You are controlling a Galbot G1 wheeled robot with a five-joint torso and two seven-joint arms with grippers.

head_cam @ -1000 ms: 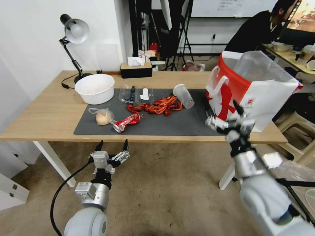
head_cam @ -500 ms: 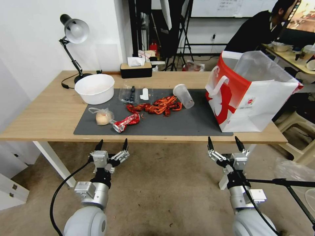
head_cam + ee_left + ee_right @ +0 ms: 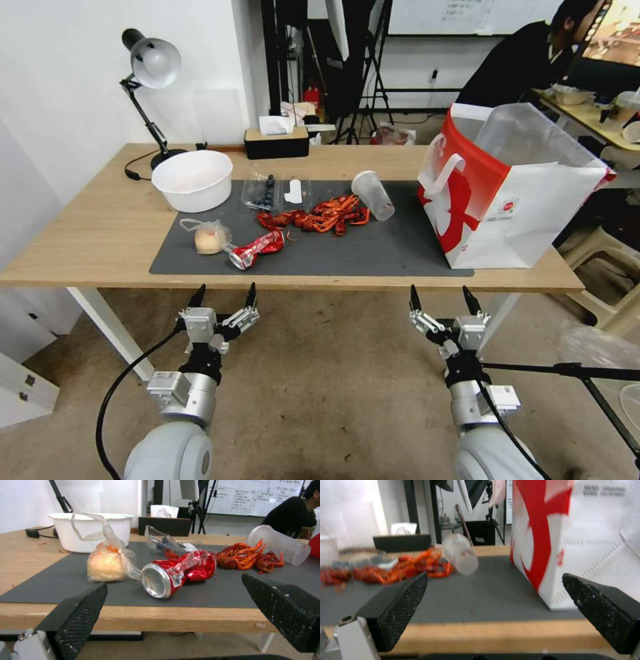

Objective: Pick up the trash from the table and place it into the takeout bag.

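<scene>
Several trash pieces on tabletop (image 3: 100, 227): crushed can (image 3: 257, 249), lump bag (image 3: 208, 237), plastic cup (image 3: 373, 195). Takeout bag (image 3: 513, 193) upright beside. Left gripper (image 3: 223, 297), right gripper (image 3: 442, 298) in front of edge, fingers spread, empty.

I see a light-wood tabletop (image 3: 87, 227) with a smooth matt grain, under a matt dark grey mat (image 3: 373, 253). The crushed red can (image 3: 178, 573) is glossy metal with a bare silvery end. The clear bag (image 3: 106, 555) beside it is thin, crinkled plastic. The takeout bag (image 3: 527, 207) looks like smooth paper with a translucent plastic liner. Both end effector pads (image 3: 80, 615) are black and rough-textured.
</scene>
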